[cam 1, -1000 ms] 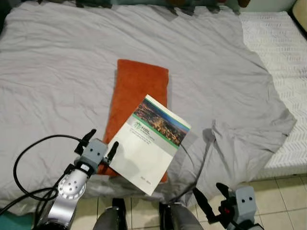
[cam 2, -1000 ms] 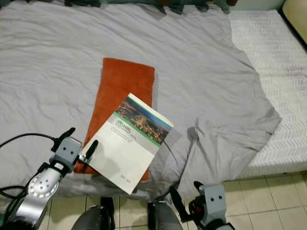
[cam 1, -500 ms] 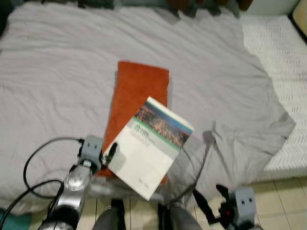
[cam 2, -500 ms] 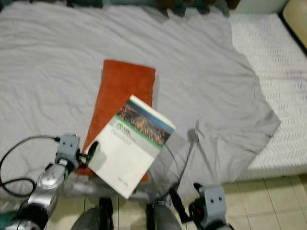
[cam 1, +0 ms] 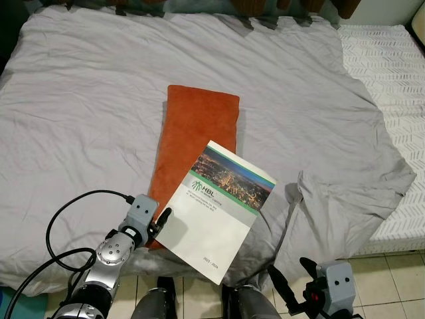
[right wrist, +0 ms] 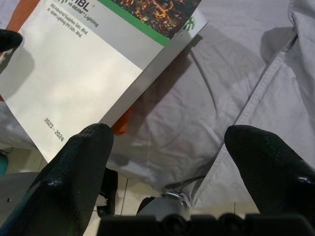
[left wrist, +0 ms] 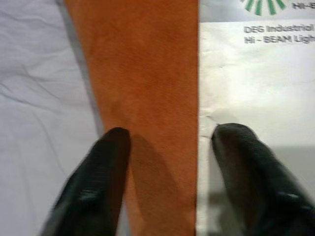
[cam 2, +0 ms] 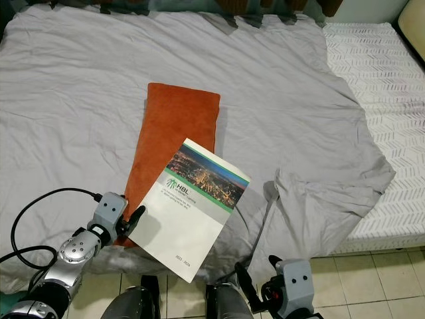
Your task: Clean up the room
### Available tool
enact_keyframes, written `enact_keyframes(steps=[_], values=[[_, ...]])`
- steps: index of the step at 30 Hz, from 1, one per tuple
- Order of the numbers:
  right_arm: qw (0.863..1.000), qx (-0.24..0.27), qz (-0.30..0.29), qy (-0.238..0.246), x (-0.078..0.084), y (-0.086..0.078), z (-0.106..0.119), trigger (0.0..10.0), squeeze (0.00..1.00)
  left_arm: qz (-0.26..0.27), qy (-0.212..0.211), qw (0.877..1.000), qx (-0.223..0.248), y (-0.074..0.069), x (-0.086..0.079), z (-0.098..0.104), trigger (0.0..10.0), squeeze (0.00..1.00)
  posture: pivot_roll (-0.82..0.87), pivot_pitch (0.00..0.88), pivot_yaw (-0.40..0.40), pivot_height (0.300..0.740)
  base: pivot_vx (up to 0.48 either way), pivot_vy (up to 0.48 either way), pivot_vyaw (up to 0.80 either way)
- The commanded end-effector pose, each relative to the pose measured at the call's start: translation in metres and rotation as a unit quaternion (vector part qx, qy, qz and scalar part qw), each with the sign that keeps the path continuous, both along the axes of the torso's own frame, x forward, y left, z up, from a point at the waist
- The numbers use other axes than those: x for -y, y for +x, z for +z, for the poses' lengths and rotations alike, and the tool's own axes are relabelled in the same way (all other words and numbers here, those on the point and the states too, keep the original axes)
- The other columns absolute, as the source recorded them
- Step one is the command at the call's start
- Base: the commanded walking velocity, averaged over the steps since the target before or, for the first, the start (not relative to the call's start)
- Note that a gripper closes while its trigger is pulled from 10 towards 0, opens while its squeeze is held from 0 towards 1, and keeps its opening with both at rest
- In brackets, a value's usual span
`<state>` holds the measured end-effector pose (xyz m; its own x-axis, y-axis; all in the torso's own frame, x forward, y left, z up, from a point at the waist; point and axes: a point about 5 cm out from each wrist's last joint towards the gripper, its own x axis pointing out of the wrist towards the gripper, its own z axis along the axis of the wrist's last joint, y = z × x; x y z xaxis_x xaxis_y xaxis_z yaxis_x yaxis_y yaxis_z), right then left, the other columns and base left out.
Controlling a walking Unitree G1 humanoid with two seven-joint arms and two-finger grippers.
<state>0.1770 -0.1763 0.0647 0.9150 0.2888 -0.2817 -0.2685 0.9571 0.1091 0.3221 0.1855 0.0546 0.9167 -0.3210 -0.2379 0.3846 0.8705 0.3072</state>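
At the bed's [cam 1: 80, 119] near edge, the left pincer [cam 1: 154, 222] spreads wide beside the booklet [cam 1: 219, 201] on the orange towel [cam 1: 192, 139], seemingly to grasp its edge, while the right pincer [cam 1: 292, 282], also wide, hangs idle.

Orange cushion [cam 1: 196, 142], grey sheet [cam 1: 86, 113], white booklet [cam 1: 217, 209] with green stripe.

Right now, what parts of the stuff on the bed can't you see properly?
- Orange cushion: its near end lies under the catalogue in the eye views.
- Catalogue: its small print is too tiny to read in the eye views; both wrist views cut it off at their edges.
- Grey sheet: part of its front edge is hidden behind the left forearm.
- Right gripper: its body is cut off by the bottom edge.
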Motion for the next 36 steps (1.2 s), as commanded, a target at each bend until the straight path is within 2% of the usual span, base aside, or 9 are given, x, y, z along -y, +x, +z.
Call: enact_keyframes(steps=[1, 10, 15, 18, 25, 31, 32, 33, 36], values=[[1.0, -0.018, -0.006, -0.005, 0.002, -0.007, -0.006, 10.0, 0.0, -0.013, 0.01, 0.997, -0.076, -0.02, 0.002, -0.031, 0.0, 0.0, -0.19, 0.395, -0.102, 0.74, 0.0, 0.0, 0.0], [1.0, -0.02, -0.007, -0.008, 0.004, -0.008, -0.007, 10.0, 0.0, 0.035, 0.041, 0.996, -0.067, -0.017, -0.011, -0.03, 0.0, 0.0, -0.19, 0.391, -0.101, 0.74, 0.0, 0.0, 0.0], [0.998, -0.029, -0.028, 0.051, 0.002, -0.002, -0.006, 10.0, 0.0, 0.106, 0.07, 0.989, -0.069, -0.021, -0.037, -0.031, 0.0, 0.0, -0.18, 0.391, -0.094, 0.74, 0.0, 0.0, 0.0], [0.993, -0.048, -0.031, 0.101, -0.002, 0.004, -0.007, 10.0, 0.0, 0.142, 0.054, 0.987, -0.053, -0.019, -0.048, -0.025, 0.0, 0.0, -0.17, 0.389, -0.097, 0.74, 0.0, 0.0, 0.0], [0.994, -0.044, -0.027, 0.091, -0.001, 0.011, -0.008, 10.0, 0.0, 0.163, 0.029, 0.986, -0.021, -0.013, -0.051, -0.014, 0.0, 0.0, -0.15, 0.38, -0.099, 0.74, 0.0, 0.0, 0.0], [0.994, -0.053, -0.026, 0.09, -0.001, 0.011, -0.01, 10.0, 0.0, 0.174, -0.043, 0.984, 0.002, -0.004, -0.045, -0.002, 0.0, 0.0, -0.14, 0.374, -0.103, 0.74, 0.0, 0.0, 0.0], [0.994, -0.053, -0.026, 0.09, -0.001, 0.011, -0.01, 10.0, 0.0, 0.172, -0.047, 0.984, 0.006, -0.003, -0.043, 0.0, 1.3, 0.0, -0.14, 0.374, -0.104, 0.74, 0.0, 0.0, 0.0], [0.994, -0.054, -0.025, 0.089, -0.001, 0.011, -0.011, 10.0, 0.0, 0.171, -0.056, 0.984, 0.014, 0.0, -0.039, 0.003, 10.0, 0.0, -0.14, 0.371, -0.105, 0.74, 0.0, 0.0, 0.0], [0.994, -0.054, -0.025, 0.089, -0.001, 0.011, -0.011, 10.0, 0.0, 0.17, -0.062, 0.983, 0.02, 0.003, -0.036, 0.006, 10.0, 0.0, -0.14, 0.37, -0.105, 0.74, 0.0, 0.0, 0.0]])
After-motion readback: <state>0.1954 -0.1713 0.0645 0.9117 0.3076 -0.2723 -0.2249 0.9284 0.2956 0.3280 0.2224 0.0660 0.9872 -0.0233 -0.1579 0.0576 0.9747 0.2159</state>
